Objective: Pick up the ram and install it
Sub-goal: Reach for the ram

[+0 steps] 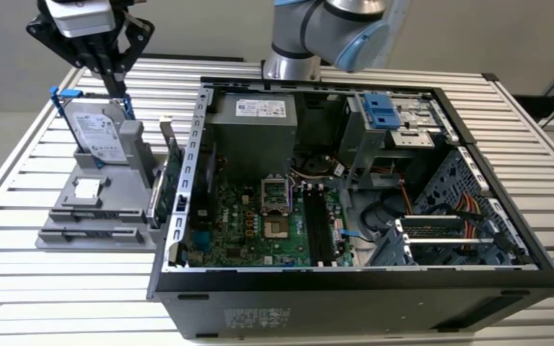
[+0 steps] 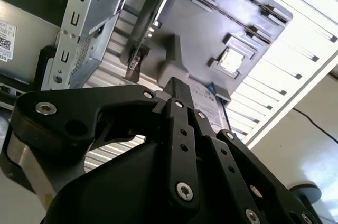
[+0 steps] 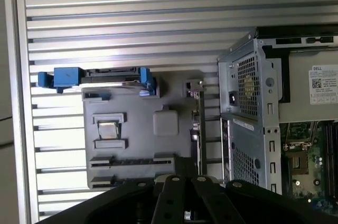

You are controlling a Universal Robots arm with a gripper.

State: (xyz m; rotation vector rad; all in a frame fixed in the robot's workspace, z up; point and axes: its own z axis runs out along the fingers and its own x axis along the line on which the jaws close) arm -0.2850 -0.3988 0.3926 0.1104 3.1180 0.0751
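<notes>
Your gripper [image 1: 121, 88] hangs at about ten o'clock from the open computer case [image 1: 354, 288] in the exterior view, just above the silver hard drive [image 1: 99, 130] that stands in the grey fixture [image 1: 113, 225]. Its fingers are drawn together, and you can see nothing between them. You cannot pick out the ram with certainty. The fixture's long slots [image 1: 94, 214], at six o'clock from the drive, show as dark lines.

Hard drive [image 1: 99, 133] stands in holder [image 1: 104, 216], exterior view's left of case [image 1: 354, 288]
</notes>
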